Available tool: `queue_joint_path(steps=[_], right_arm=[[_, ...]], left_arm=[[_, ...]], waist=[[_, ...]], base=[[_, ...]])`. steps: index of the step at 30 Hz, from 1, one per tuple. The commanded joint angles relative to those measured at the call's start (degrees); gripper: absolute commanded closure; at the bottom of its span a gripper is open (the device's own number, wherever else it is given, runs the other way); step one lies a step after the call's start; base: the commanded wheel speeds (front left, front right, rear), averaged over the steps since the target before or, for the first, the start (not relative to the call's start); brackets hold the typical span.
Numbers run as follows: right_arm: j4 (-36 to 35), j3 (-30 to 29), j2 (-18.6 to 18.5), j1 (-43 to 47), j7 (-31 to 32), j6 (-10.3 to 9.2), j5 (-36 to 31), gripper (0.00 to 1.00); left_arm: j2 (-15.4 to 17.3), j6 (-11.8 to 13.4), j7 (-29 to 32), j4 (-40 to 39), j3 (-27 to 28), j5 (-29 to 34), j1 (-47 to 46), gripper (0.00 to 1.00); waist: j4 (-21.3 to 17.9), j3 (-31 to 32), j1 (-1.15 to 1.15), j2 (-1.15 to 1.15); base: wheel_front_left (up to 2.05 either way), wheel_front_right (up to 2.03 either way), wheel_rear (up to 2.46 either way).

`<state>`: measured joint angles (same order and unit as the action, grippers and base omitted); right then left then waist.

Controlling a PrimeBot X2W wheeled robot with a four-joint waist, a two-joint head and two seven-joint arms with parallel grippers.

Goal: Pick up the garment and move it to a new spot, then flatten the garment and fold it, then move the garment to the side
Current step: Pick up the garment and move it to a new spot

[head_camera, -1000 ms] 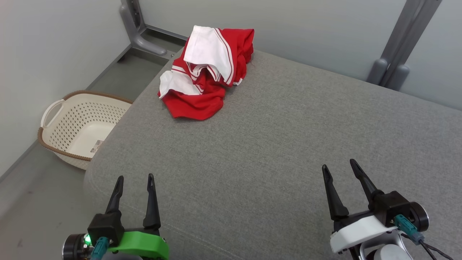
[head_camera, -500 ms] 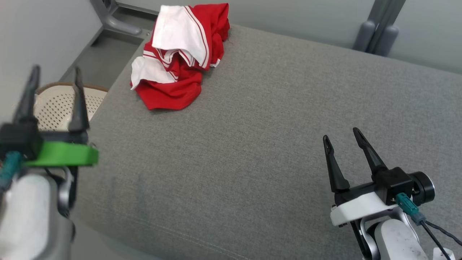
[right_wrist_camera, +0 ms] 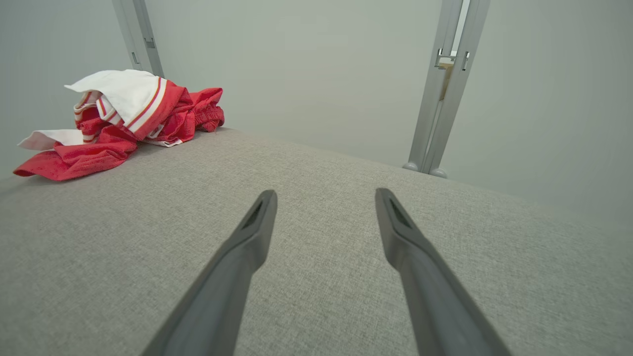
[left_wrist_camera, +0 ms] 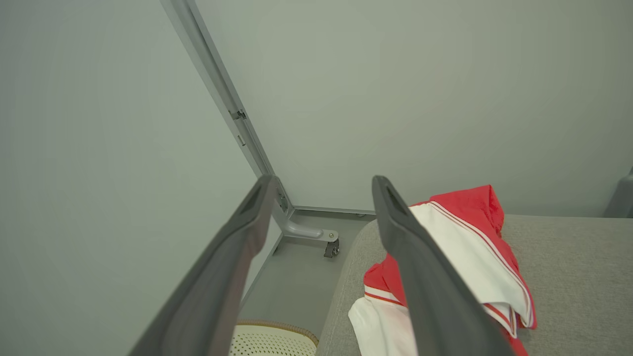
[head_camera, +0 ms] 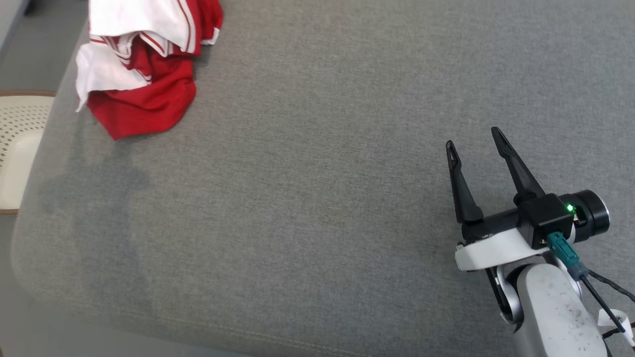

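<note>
The right gripper (head_camera: 472, 137) is hovering low over the near right part of the grey padded surface (head_camera: 317, 208). Its two dark fingers are standing wide apart and gripping nothing, and bare grey fabric is showing between them in the right wrist view. The left gripper (left_wrist_camera: 322, 178) is likewise gaping wide and carrying nothing. In the left wrist view it is pointing past the far left corner of the surface, toward the pale wall (left_wrist_camera: 420, 89) and the foot of a grey metal post (left_wrist_camera: 299, 228) that is resting on the floor (left_wrist_camera: 296, 282). The garment (head_camera: 144, 94), a crumpled red and white piece with thin stripes edging its white panels, is lying in a heap at that far left corner, well apart from the right gripper. One finger of the left gripper is crossing in front of it in the left wrist view, and how near the two are cannot be told. A cream perforated basket (head_camera: 20, 119) with a brown rim is sitting on the floor just beside the left edge of the surface, near the garment. Another post (right_wrist_camera: 440, 99) is rising against the wall beyond the far edge.
</note>
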<state>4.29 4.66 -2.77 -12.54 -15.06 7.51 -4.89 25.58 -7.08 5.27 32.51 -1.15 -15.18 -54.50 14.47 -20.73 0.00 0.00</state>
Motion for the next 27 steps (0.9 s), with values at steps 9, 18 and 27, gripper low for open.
queue_joint_path(steps=[9, 18, 27], right_arm=[[-4.0, -1.1, -0.2, -2.1, -0.2, -0.04, -4.7, 0.0], [-6.4, -0.8, -0.2, -1.7, -0.2, -0.04, -4.8, 0.0], [-6.3, 0.1, -0.2, -1.1, -0.2, -0.04, -3.8, 0.0]], left_arm=[[-1.2, -0.4, 6.9, 12.1, -1.1, -7.4, -2.7, 0.0], [-1.2, -0.4, 6.4, 13.7, -3.2, -15.0, -2.1, 0.0], [0.0, -0.4, 2.9, 13.6, -5.2, -18.8, -4.0, 0.0]], waist=[[-7.2, -10.9, 0.0, 0.0], [-7.8, -11.2, 0.0, 0.0], [-8.6, -10.9, 0.0, 0.0]], base=[[0.0, 0.0, 0.0], [0.0, 0.0, 0.0], [0.0, 0.0, 0.0]])
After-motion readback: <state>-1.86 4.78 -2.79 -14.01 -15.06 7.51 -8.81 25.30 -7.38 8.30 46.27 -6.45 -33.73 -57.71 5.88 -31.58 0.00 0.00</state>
